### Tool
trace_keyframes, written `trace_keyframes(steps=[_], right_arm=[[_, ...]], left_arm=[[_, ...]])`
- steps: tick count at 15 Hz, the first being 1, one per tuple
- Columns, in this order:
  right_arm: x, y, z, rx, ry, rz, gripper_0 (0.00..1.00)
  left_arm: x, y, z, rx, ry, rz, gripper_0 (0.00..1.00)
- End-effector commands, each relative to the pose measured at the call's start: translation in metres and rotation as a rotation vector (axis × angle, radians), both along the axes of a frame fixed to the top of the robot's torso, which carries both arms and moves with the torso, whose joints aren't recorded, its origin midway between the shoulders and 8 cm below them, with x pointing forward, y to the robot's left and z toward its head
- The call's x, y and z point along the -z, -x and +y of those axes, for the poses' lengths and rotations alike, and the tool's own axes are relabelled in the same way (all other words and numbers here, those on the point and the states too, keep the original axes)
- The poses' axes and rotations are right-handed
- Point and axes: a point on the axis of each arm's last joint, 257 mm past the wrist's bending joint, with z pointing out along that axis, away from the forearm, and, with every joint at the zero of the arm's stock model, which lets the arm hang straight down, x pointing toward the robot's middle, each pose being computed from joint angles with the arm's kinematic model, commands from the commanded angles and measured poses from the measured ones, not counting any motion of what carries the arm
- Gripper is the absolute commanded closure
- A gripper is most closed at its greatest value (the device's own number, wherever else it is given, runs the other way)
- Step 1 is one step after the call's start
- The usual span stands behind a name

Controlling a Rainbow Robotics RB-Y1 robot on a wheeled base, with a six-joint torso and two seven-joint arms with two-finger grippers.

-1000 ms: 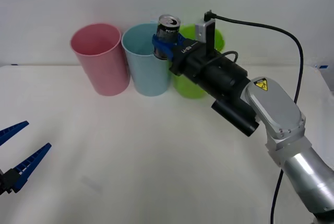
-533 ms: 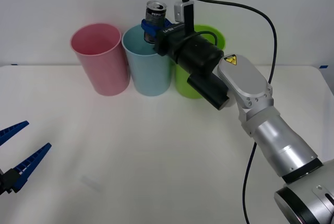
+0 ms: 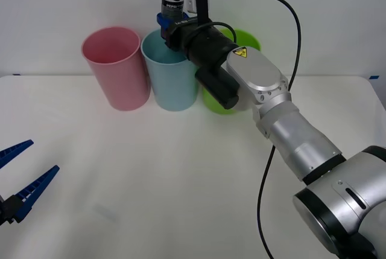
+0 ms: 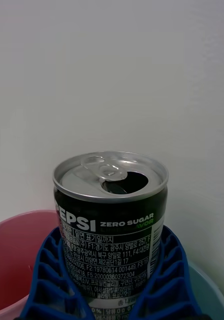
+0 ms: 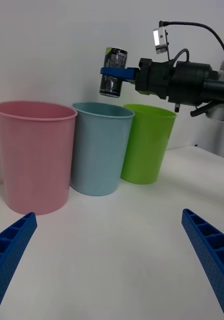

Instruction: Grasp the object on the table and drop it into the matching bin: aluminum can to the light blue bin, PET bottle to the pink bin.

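Right tool [image 3: 169,28] clamped on upright aluminum can [image 3: 171,6] above light blue bin [image 3: 172,78]; left tool [image 3: 21,180] wide open, empty, high over counter [image 3: 181,180].

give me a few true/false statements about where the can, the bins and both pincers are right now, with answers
1. The right pincer grips the aluminum can upright above the light blue bin. True.
2. The can's tab opening is sealed. False: the right wrist view shows it already open.
3. The left pincer is shut on the pink bin. False: it is open and empty, high over the table, away from the bins.
4. The light blue bin stands between the pink bin and a lime green bin. True.
5. The can lies on the table. False: it is held in the air.
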Motion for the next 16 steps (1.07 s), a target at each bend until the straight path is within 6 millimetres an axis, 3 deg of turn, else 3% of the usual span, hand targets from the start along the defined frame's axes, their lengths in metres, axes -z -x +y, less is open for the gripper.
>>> trace_keyframes(steps=[1, 3, 4, 5, 6, 7, 16], right_arm=[[0.0004, 0.0000, 0.0064, 0.000, 0.001, 0.004, 1.00], [0.0016, 0.0015, 0.0094, -0.005, 0.007, 0.002, 0.98], [0.0016, 0.0015, 0.0094, -0.004, 0.011, 0.000, 0.87], [0.0016, 0.0015, 0.0094, -0.004, 0.014, -0.003, 0.59], [0.0016, 0.0015, 0.0094, -0.002, 0.021, -0.007, 0.13], [0.0016, 0.0015, 0.0094, -0.001, 0.028, -0.013, 0.00], [0.0052, 0.0039, 0.0023, -0.024, 0.055, -0.025, 0.00]], left_arm=[[0.0000, 0.0000, 0.0000, 0.000, 0.000, 0.000, 0.00], [0.0000, 0.0000, 0.0000, 0.000, 0.000, 0.000, 0.00], [0.0000, 0.0000, 0.0000, 0.000, 0.000, 0.000, 0.00], [0.0000, 0.0000, 0.0000, 0.000, 0.000, 0.000, 0.00], [0.0000, 0.0000, 0.0000, 0.000, 0.000, 0.000, 0.00], [0.0000, 0.0000, 0.0000, 0.000, 0.000, 0.000, 0.00], [0.0000, 0.0000, 0.0000, 0.000, 0.000, 0.000, 0.00]])
